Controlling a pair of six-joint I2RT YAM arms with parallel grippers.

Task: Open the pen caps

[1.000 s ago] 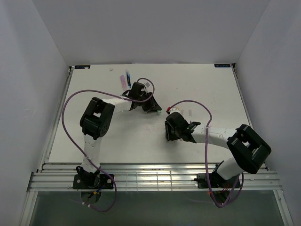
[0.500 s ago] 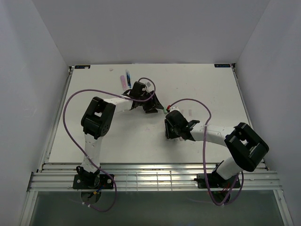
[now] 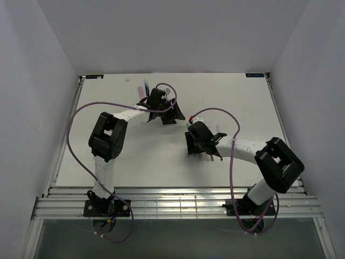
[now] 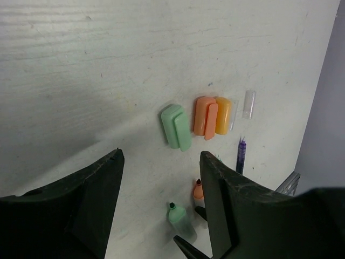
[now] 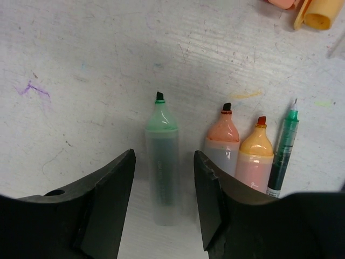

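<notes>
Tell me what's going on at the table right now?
Both arms are partway through uncapping markers. The left tool hangs open with nothing in it. Ahead of it on the table, loose caps lie side by side: a green cap, an orange cap, a yellow cap and a clear cap. The right tool is open, straddling the uncapped green marker without touching it. Beside it lie a peach marker, a yellow-orange marker and a thin green pen, all uncapped.
</notes>
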